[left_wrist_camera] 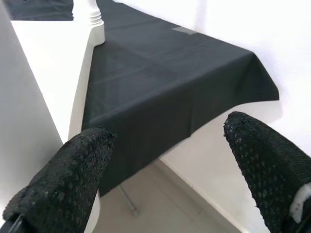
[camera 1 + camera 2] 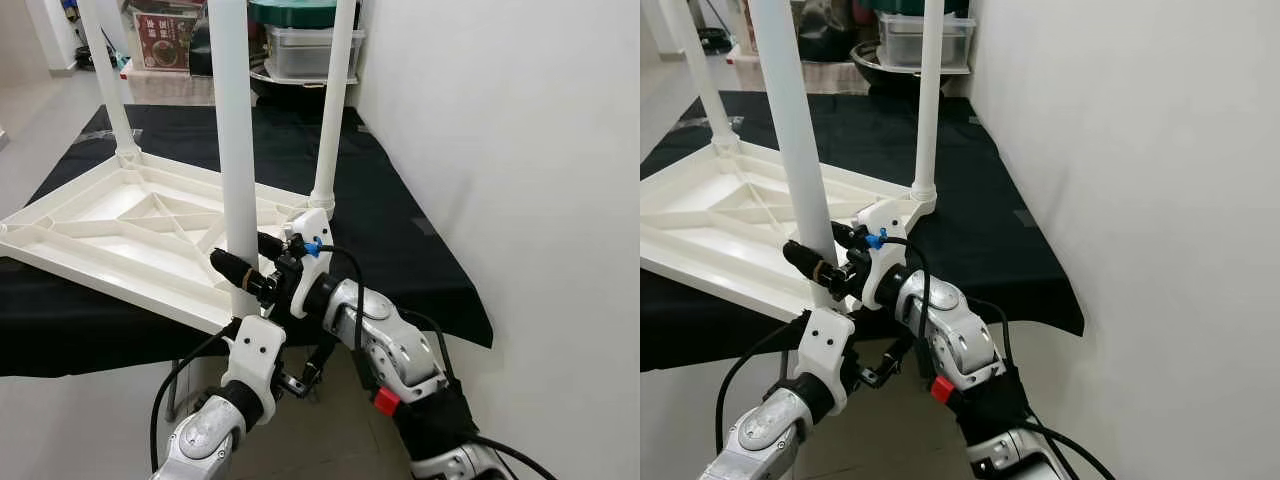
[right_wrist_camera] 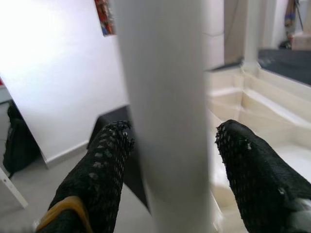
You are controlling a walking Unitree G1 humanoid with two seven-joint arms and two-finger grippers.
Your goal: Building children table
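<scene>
At the near corner of the upturned children's table [image 2: 130, 225] on the black-clothed tabletop [image 2: 400, 230] | right end effector [image 2: 243, 257] spread around the near leg [image 2: 232, 130], left end effector [image 1: 170, 170] spread below | tip: close squarely, keep the leg upright, press straight into the socket.

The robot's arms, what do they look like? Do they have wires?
Both arms are shiny silver with rounded joints and white plastic wrist pieces. Black cables loop along them. The right arm has a red tab and a small blue clip by its wrist. The left arm has a white bracket with small holes. Each gripper has two long black fingers with a bumpy, dotted surface.
</scene>
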